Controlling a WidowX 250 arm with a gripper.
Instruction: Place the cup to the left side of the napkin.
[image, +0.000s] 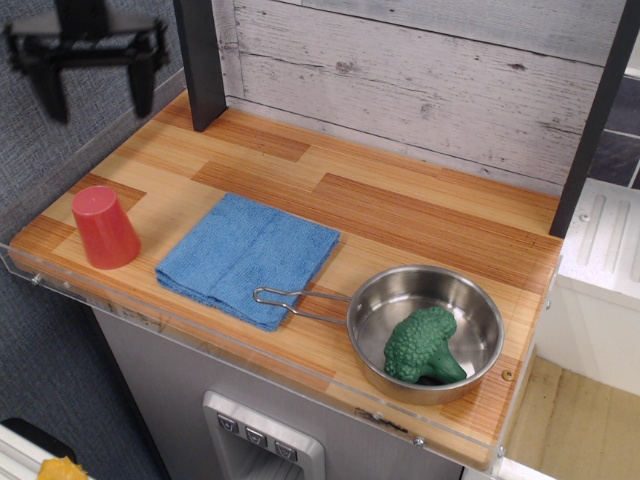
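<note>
the fingers (52, 88), dark and spread wide apart with nothing between them, hang high above the table's (400, 215) far left corner. below, well apart from them, the cup (104, 227), red and standing mouth-down, sits at the near left edge, just left of the blue napkin (248, 257). to the right, a steel pan (425, 330) holds broccoli (424, 347); its handle tip overlaps the napkin. no writing is legible.

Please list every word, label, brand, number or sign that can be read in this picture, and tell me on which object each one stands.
There is none to read. The cup, the napkin, the steel pan, the broccoli and the gripper carry no visible writing. The small grey buttons below the counter show no legible mark.
</note>
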